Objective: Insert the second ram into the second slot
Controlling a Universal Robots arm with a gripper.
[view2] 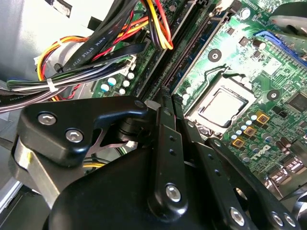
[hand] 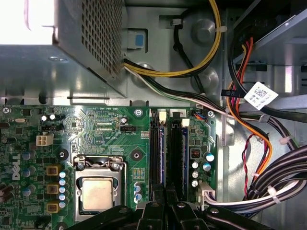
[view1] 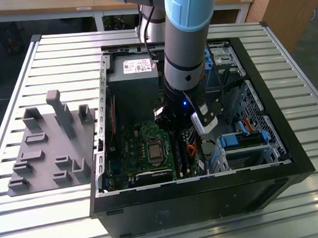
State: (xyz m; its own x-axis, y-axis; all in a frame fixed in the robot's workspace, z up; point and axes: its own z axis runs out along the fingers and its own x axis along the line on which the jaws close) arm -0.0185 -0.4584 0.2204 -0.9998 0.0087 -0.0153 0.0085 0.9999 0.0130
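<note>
As the arm (view1: 189,37) reaches down into the open computer case (view1: 288,149) on the slatted bench (view1: 54,55), you will find the gripper (view1: 175,115) low over the motherboard (view1: 129,152). In the exterior view it sits at 1 o'clock from the processor socket (view1: 152,149) and at 5 o'clock from the power supply (view1: 132,72). In the first wrist view the gripper's tip is directly above one end of the memory slots (hand: 175,148), which run in parallel just beside the socket. A thin blue strip runs along the slot line straight out from that tip, and this appears to be the second ram (hand: 162,153). You cannot tell from these views whether it is fully seated or only resting in the slot. A second blue strip (hand: 184,153) lies parallel to it, one slot further from the socket. You also cannot tell whether the gripper is clamped on the stick or released, because its own dark linkage covers the contact area in both wrist views. Bundled cables (hand: 211,52) in yellow, red, orange and black pass near the slots without crossing them. Light-blue drive brackets (view1: 240,141) sit at 3 o'clock from the gripper inside the case. A grey fixture tray (view1: 48,151) lies on the bench at 9 o'clock from the case, on the exterior view's left, well apart from the arm.
</note>
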